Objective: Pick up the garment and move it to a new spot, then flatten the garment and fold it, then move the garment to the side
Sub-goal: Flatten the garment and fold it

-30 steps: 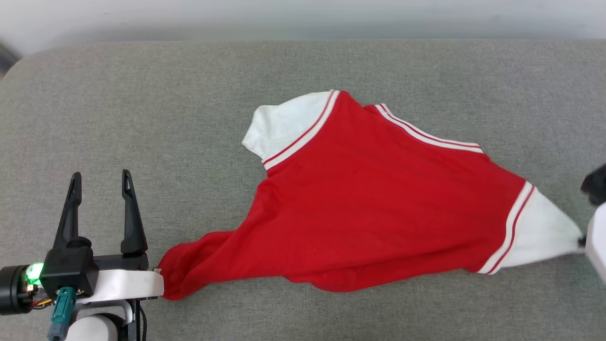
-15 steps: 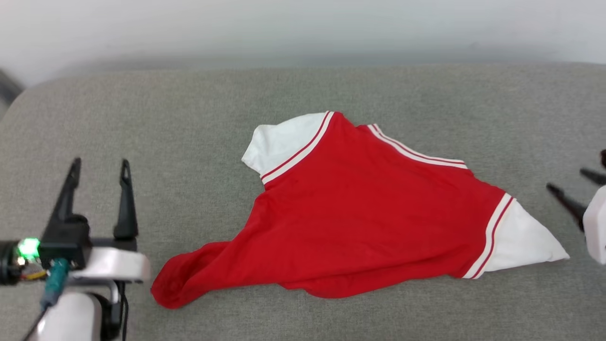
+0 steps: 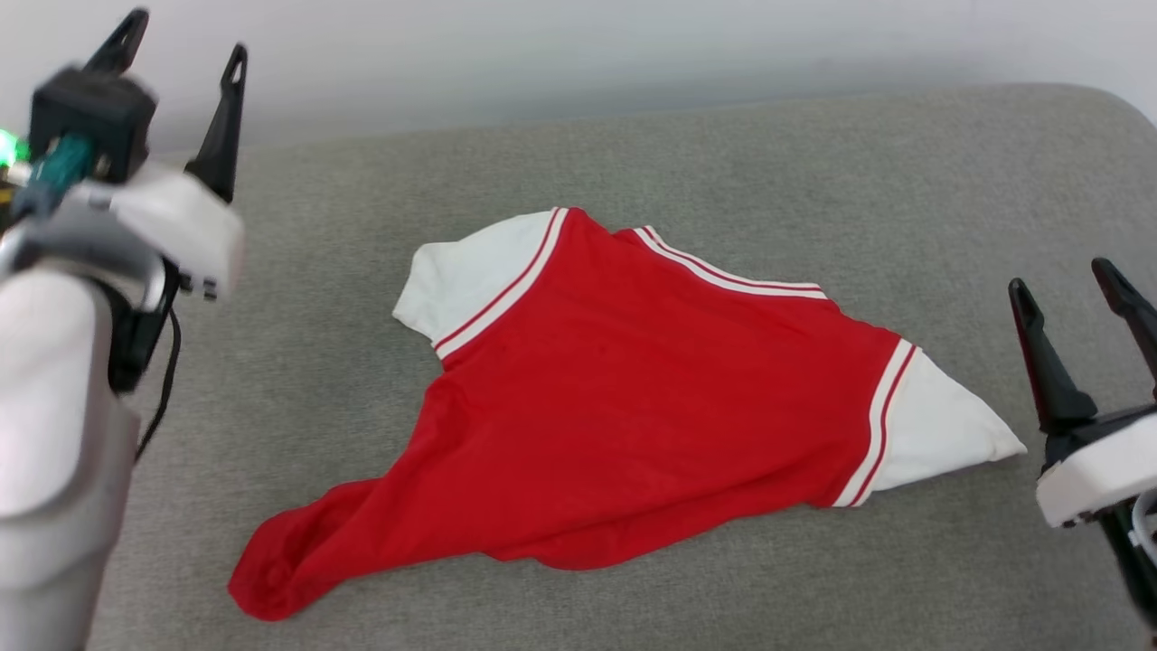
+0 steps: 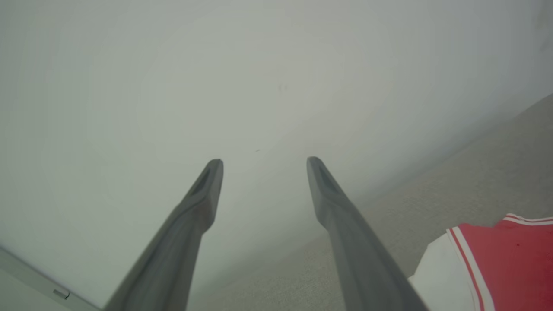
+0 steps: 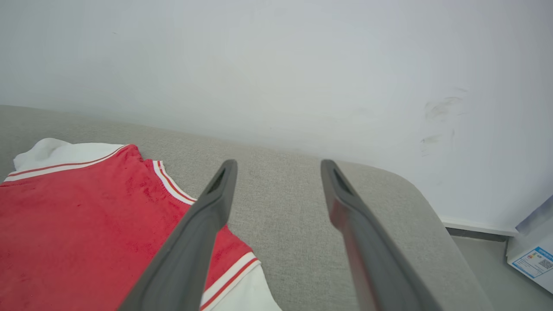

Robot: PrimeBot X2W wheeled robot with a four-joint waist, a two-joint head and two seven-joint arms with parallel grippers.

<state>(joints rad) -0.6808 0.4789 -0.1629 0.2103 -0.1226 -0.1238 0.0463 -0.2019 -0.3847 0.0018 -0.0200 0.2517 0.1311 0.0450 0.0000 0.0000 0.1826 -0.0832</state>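
Looking down from the head, we see the garment [image 3: 624, 425] lying near the middle of the grey fabric-covered surface [image 3: 813, 163], loose and rumpled rather than flat. The face turned up is plain red. The far sleeve [image 3: 461, 276], white, sits at the upper left of the cloth, joined to the red by red-and-white striped trim [image 3: 723, 274] that also runs along the far edge. The right sleeve [image 3: 940, 425], also white, is drawn out to a point that aims at the right tool. The hem [image 3: 271, 579] is bunched into a rounded fold at the near left corner.

The left tool [image 3: 186, 36] is raised high at the left of the head view, well apart from the garment. Its two dark fingers stand wide apart with nothing between them. In its wrist view we see them against the pale wall [image 4: 173, 65], with the far sleeve low at the right.

The right tool [image 3: 1059, 277] hangs at the right edge of the head view, near the tip of the right sleeve but clear of it. Its fingers too are spread and carry nothing. In its wrist view grey fabric shows between them and the garment lies to their left.

As for writing, the right wrist view shows a blue-and-white label [image 5: 535, 261] on a pale box [image 5: 528, 238] standing on the floor [image 5: 488, 259] past the surface's end. It bears a square code, and its text is too small for us to read.
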